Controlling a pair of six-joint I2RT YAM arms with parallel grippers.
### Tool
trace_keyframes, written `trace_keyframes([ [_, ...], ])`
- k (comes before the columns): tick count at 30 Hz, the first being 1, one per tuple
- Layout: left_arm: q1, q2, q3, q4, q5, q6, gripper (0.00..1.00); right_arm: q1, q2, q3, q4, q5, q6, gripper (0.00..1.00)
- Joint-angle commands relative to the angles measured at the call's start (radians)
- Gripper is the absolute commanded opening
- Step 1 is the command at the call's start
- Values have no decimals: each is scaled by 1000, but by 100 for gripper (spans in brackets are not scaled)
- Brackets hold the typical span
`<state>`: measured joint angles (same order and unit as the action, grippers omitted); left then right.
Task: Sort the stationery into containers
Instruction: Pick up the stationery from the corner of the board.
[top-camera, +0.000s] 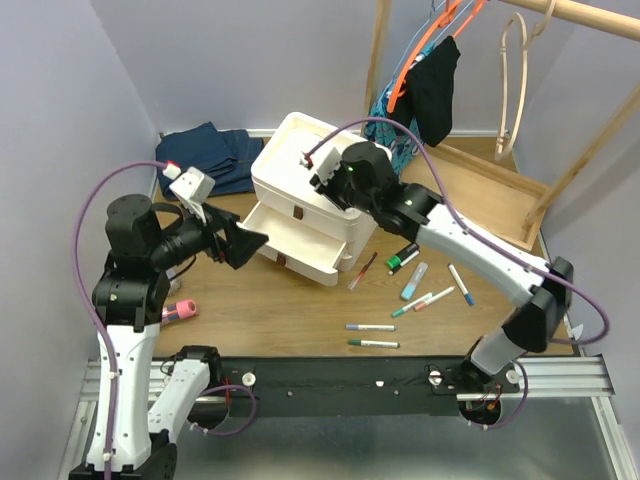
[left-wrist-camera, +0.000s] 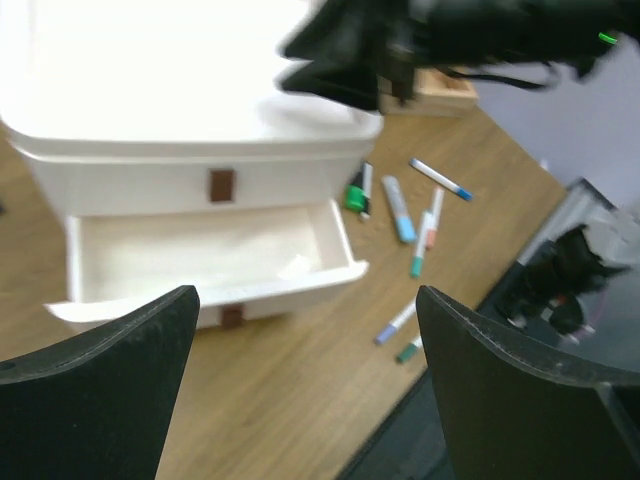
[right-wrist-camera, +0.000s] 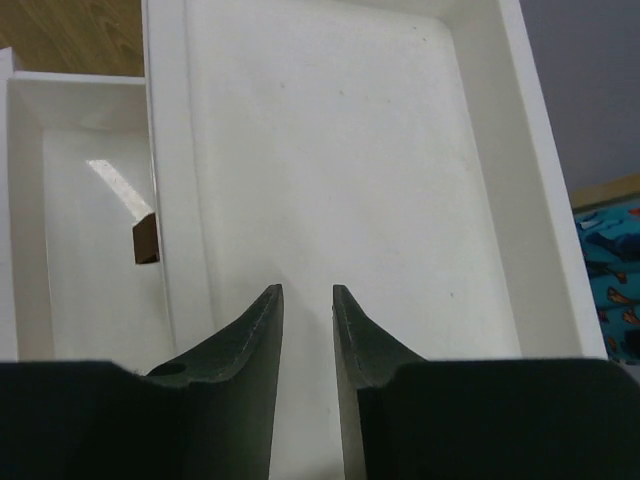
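Observation:
The containers (top-camera: 290, 165) are a white stack of drawers with a tray top, and the bottom drawer (top-camera: 300, 240) is pulled out. My left gripper (top-camera: 250, 243) hangs wide open and empty just left of that drawer (left-wrist-camera: 200, 255); its fingers (left-wrist-camera: 100, 385) frame the open drawer and some markers. My right gripper (right-wrist-camera: 308, 290) hovers over the top tray (right-wrist-camera: 330, 150), jaws a narrow gap apart with nothing between them. The stationery lies on the table right of the stack: a red pen (top-camera: 362, 271), a black-green marker (top-camera: 403, 258), a light blue marker (top-camera: 414, 281) and several slim white markers (top-camera: 370, 327).
Folded jeans (top-camera: 210, 155) lie left of the stack, at the back. A long wooden tray (top-camera: 490, 190) stands at the back right under a hanger rack with a black garment (top-camera: 435, 90). A pink item (top-camera: 180, 310) lies by the left arm.

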<state>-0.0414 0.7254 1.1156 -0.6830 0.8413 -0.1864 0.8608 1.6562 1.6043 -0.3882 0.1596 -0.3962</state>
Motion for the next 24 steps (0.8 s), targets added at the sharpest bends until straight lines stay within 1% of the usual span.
trace_keyframes([
  [1,5,115,151,-67,-263,128,99,6,-181,-87,-103,1,22,42],
  [2,11,164,217,-81,-336,154,99,6,-215,-139,-107,-5,16,45],
  [4,41,209,277,-99,-424,182,98,0,-307,-191,-110,-14,19,50],
  [5,81,245,323,-99,-454,182,98,-3,-340,-211,-118,-43,4,51],
  [6,147,262,345,-102,-488,182,99,-6,-369,-268,-112,-57,-4,52],
  [9,227,341,421,-171,-537,243,98,-5,-495,-355,-49,-74,-6,57],
  [10,268,364,444,-249,-545,289,98,-6,-513,-384,-38,-65,11,58],
  [11,287,391,504,-300,-544,316,97,-8,-530,-388,-40,-55,57,58],
  [12,297,446,530,-355,-545,353,97,-12,-536,-386,-52,-63,77,58],
  [13,304,472,553,-466,-557,436,96,-22,-541,-391,-57,-80,92,58],
  [14,304,495,569,-511,-573,480,94,-23,-547,-395,-55,-113,102,58],
  [16,314,510,532,-558,-606,548,94,-25,-543,-399,-55,-143,108,60],
  [17,330,502,470,-559,-623,635,97,-23,-535,-380,-63,-161,108,61],
  [19,344,476,420,-601,-607,773,97,-25,-498,-354,-87,-195,77,62],
  [20,369,468,380,-613,-581,906,98,-23,-483,-310,-100,-206,59,63],
  [21,379,456,371,-631,-570,994,98,-26,-458,-275,-141,-207,36,63],
  [22,389,456,366,-708,-556,1083,98,-38,-410,-235,-167,-210,36,64],
  [23,400,459,357,-746,-550,1166,98,-45,-382,-189,-193,-221,31,64],
  [24,434,459,343,-774,-564,1317,97,-45,-362,-126,-237,-219,11,64],
])
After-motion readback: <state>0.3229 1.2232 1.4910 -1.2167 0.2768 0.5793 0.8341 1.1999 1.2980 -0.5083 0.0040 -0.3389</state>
